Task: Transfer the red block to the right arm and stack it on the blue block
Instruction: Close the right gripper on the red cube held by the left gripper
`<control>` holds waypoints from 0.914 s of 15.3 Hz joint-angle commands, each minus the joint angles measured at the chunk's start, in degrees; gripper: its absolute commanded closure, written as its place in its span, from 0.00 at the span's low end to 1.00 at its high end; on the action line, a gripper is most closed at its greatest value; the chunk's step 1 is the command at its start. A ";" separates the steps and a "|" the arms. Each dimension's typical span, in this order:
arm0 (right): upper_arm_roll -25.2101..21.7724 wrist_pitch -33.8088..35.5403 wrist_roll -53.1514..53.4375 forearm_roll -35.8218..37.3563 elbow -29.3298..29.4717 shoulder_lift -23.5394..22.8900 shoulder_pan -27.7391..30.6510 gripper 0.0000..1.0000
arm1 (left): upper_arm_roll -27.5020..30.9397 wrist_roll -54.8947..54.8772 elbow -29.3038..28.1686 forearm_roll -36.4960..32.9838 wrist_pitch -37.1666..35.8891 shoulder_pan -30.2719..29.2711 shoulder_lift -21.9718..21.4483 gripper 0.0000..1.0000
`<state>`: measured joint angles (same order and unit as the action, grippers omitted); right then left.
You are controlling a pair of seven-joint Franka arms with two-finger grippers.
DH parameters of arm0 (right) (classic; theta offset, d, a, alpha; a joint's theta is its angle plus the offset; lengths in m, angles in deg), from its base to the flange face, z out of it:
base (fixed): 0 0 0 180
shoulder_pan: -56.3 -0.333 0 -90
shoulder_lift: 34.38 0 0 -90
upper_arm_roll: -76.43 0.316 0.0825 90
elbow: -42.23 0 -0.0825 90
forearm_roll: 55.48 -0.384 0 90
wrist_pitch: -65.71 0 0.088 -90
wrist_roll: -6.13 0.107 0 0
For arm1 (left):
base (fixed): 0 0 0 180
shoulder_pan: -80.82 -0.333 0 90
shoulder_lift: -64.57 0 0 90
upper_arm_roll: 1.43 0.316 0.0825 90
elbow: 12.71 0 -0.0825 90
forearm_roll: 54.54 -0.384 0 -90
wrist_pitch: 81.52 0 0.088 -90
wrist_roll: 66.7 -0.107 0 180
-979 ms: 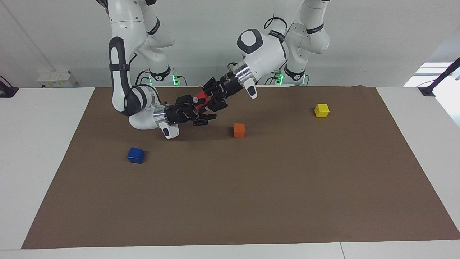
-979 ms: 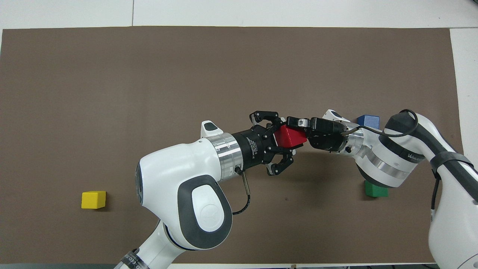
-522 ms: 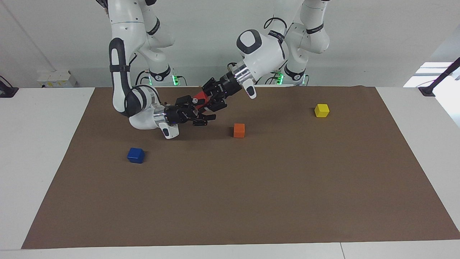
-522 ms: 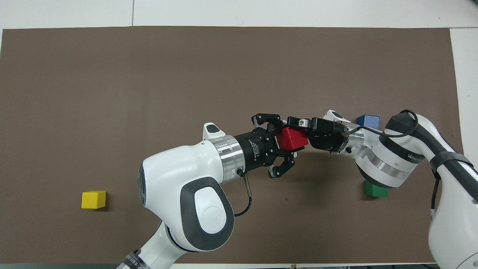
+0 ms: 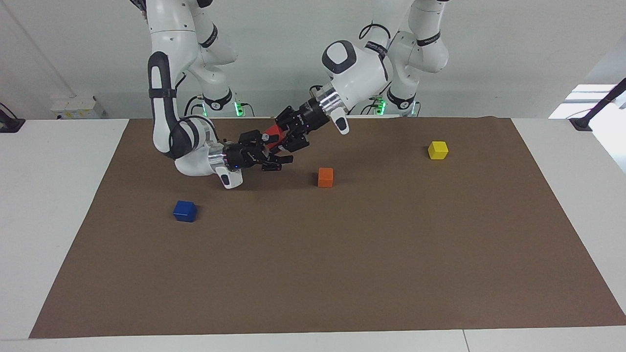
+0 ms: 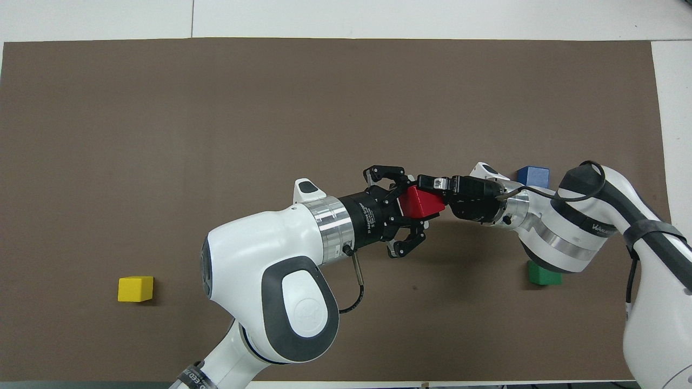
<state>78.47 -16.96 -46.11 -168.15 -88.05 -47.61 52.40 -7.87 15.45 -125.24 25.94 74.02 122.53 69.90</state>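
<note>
Since the earlier frames both arms are being seen held almost in place, the handover pair being kept close together. The red block (image 6: 423, 201) is being held clear of the brown mat (image 5: 342, 274), clamped in the left tool (image 5: 282, 136), whose fingers are being kept closed on it so that free faces are offered sideways. The right tool (image 5: 275, 155) is being held wide open around the block, its fingers (image 6: 431, 181) set beside those faces, apparently for a grasp not yet made; no contact can be confirmed. The blue block (image 5: 185, 211) is being left on the mat toward the right arm's end, farther from the robots than the meeting tools. A green block (image 6: 543, 275) is partly hidden under the right arm (image 6: 573, 237), nearer the robots. The orange block (image 5: 325, 177) is lying near the middle of the mat and the yellow block (image 5: 437, 149) toward the left arm's end, well apart, so open mat is being left around the blue block for stacking.
</note>
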 commanded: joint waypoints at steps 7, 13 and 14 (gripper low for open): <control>0.34 0.93 -2.33 4.92 -0.85 0.05 2.76 0.02 | 0.72 -0.15 0.47 1.44 1.70 1.09 -0.15 1.00; 0.34 0.75 -2.33 4.92 -0.77 0.05 2.76 0.13 | 0.72 -0.06 0.29 1.44 2.66 1.27 -0.15 1.00; 0.34 0.58 -2.25 4.92 -0.68 0.05 2.68 0.18 | 0.72 -0.06 0.29 1.44 2.66 1.27 -0.15 1.00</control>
<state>78.40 -16.35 -46.17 -164.49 -88.15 -47.62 54.79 -7.73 15.45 -125.37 25.94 75.19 122.53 69.95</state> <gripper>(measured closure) 0.088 0.458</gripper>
